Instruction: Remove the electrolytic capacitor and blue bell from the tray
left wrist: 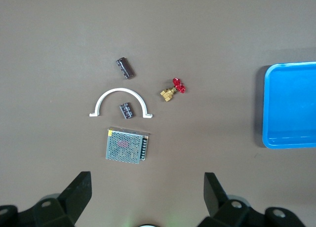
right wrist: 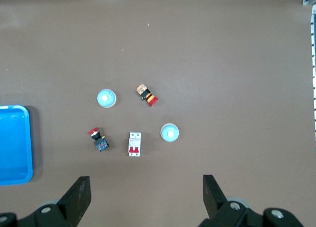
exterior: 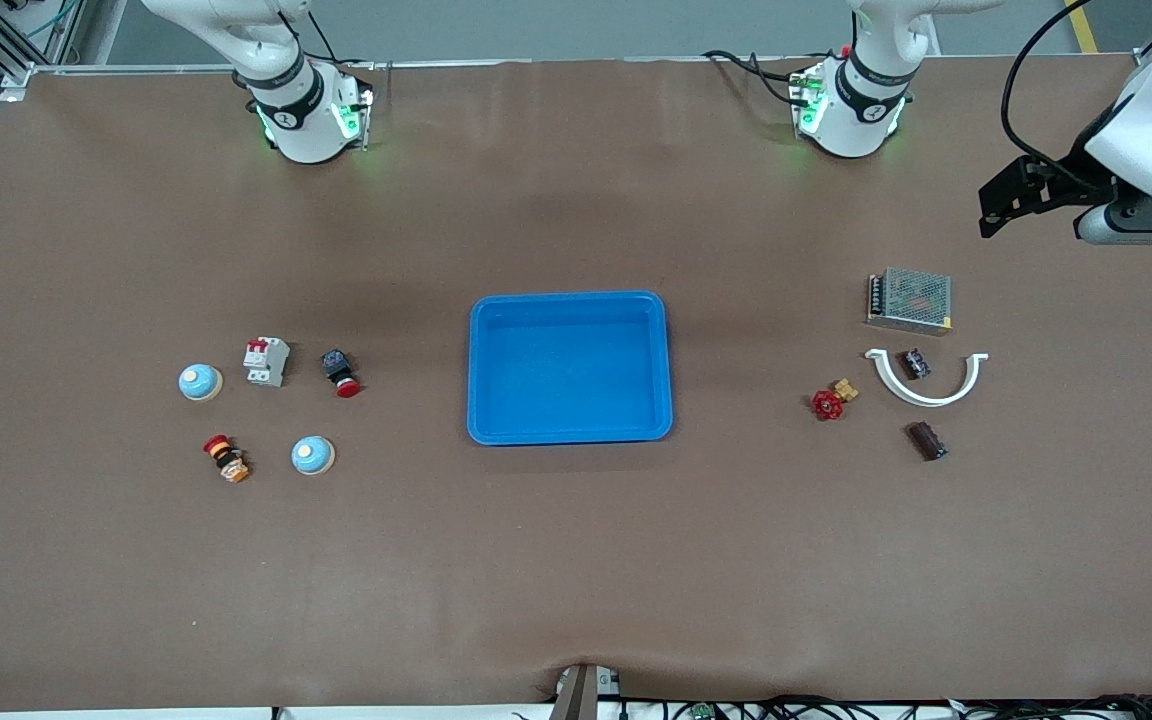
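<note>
My left gripper (left wrist: 145,197) hangs with its fingers spread wide and empty over the table's (exterior: 576,560) left-arm end, where one capacitor (exterior: 926,440) lies nearest the front edge and a second capacitor (exterior: 914,363) sits inside the white curved bracket (exterior: 926,385), beside the power supply (exterior: 910,299) and the red-handled valve (exterior: 832,400). My right gripper (right wrist: 145,197) hangs equally wide and empty over the right-arm end, above two blue bells (exterior: 200,381) (exterior: 313,455), a circuit breaker (exterior: 266,361) and two push-button switches (exterior: 340,373) (exterior: 226,457). The blue tray (exterior: 569,430) rests at the table's centre.

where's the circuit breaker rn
The circuit breaker lies toward the right arm's end of the table, between a blue bell and a red pushbutton.
</note>
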### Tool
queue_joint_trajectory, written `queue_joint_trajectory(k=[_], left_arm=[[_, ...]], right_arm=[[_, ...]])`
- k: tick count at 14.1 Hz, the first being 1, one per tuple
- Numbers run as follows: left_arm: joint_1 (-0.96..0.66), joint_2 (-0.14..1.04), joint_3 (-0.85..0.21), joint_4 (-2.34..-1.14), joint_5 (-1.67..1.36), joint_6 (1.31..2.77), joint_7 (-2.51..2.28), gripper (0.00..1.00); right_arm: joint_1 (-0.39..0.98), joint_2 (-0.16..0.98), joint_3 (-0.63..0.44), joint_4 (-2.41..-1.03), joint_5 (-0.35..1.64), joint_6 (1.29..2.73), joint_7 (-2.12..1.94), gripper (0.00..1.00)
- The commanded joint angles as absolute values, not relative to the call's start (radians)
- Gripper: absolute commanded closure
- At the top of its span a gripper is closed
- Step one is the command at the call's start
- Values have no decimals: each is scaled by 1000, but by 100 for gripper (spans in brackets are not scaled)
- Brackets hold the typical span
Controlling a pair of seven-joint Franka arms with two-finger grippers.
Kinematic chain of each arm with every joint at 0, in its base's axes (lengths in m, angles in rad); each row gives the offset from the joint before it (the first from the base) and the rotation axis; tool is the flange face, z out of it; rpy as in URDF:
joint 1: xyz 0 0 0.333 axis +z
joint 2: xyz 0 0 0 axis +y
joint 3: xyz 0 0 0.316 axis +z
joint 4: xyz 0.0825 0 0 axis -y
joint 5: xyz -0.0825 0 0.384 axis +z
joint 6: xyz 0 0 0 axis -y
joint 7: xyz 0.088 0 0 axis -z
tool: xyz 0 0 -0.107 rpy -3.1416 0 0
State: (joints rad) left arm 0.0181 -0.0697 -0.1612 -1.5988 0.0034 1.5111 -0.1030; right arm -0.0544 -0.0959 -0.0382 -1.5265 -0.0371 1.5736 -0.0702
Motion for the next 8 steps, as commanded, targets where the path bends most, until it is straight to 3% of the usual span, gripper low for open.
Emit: queue_joint_trajectory(k=[1,8], left_arm=[[25,-86,-178,-1600,2,1497,-106,0],[28,-80,-176,-1597,9,1496,-92,0]], right_arm=[[-57,-84,-31,-1508,-23,1585,-63,0],[-31,-86,-25,-1514,-15,1554,-63,0]])
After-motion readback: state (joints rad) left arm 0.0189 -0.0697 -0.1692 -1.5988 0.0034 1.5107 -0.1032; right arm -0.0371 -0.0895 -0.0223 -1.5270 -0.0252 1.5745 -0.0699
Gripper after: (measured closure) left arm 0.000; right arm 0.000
